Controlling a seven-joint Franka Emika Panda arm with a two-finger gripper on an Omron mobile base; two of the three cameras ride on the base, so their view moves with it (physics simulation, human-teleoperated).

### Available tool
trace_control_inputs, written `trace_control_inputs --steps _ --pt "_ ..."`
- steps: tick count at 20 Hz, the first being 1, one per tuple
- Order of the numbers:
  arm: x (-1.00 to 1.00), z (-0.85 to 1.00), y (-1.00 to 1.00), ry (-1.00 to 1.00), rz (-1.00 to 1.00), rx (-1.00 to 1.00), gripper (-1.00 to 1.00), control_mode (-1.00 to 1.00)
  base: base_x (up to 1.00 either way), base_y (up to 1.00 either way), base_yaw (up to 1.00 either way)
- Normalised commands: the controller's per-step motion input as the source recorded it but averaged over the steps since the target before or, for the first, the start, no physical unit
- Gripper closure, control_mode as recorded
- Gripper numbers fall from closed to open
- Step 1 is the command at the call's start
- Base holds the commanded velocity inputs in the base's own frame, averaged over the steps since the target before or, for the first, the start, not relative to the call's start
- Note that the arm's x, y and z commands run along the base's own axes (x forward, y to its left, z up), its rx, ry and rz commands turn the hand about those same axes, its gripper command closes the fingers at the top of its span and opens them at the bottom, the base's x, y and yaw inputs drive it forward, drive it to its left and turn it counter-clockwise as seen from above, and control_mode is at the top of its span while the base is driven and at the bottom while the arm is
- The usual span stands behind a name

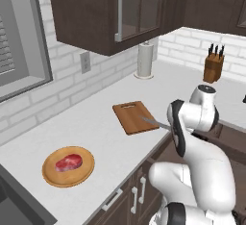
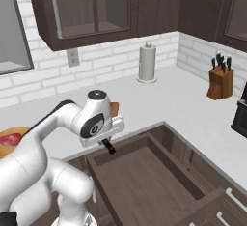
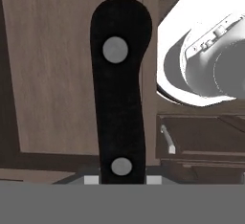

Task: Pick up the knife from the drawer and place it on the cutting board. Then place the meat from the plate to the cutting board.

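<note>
Open drawer (image 2: pixel 144 181) lower center, inside bare. Gripper (image 2: pixel 108 145) above its left-rear corner, shut on black knife (image 2: pixel 110 148) handle. Paper towel roll (image 2: pixel 147 63) by backsplash; knife block (image 2: pixel 221 82) far right. Meat (image 2: pixel 10 139) on plate (image 2: pixel 4 148) at left edge, half hidden by arm.

White brick wall (image 1: pixel 57 80), dark upper cabinets (image 1: pixel 96 12). Pale counter (image 1: pixel 96 123) with paper towel roll (image 2: pixel 147 63), knife block (image 2: pixel 220 82). Window (image 1: pixel 19 36) at left.

Home kitchen. White counter (image 1: pixel 96 118) as landmark: brick-tile wall and outlet (image 1: pixel 85 62) behind it, dark glass-front cabinets (image 1: pixel 110 12) above, paper towel roll (image 1: pixel 145 59) and knife block (image 1: pixel 213 65) on it, open drawer (image 2: pixel 149 176) below.
</note>
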Motion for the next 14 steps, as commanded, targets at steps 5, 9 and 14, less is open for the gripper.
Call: trace_control_inputs --steps 5,9,14 --pt "0.5 0.1 0.11 0.04 0.0 0.0 1.0 -1.0 0.0 0.0 0.0" --pt "0.46 0.0 0.0 0.0 0.0 0.06 1.0 -1.0 0.0 0.0 0.0" --pt "0.45 0.0 0.0 0.0 0.0 0.07 1.0 -1.0 0.0 0.0 0.0"
